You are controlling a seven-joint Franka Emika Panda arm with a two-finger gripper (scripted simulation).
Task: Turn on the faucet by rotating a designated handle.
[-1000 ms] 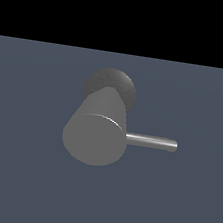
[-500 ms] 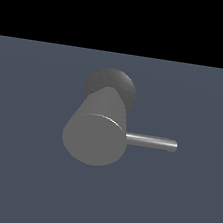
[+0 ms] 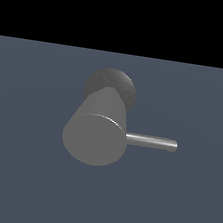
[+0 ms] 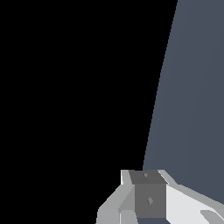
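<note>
The faucet (image 3: 96, 131) stands near the middle of the floor (image 3: 16, 185), well away from its edges. Its round base (image 3: 112, 86) sits behind, and its flat end face (image 3: 93, 140) points to the front. The handle (image 3: 150, 141) sticks out from the faucet's side toward the exterior view's right, lying level above the floor.

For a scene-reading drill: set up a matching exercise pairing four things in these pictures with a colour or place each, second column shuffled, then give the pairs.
1. faucet
2. handle
3. base
4. gripper

A. white, seen only in the wrist view
B. thin shiny rod pointing to the exterior view's right
C. dark grey round, behind the cylinder
D. thick matte grey cylinder

Pairs: 1-D, 2-B, 3-C, 4-A
</note>
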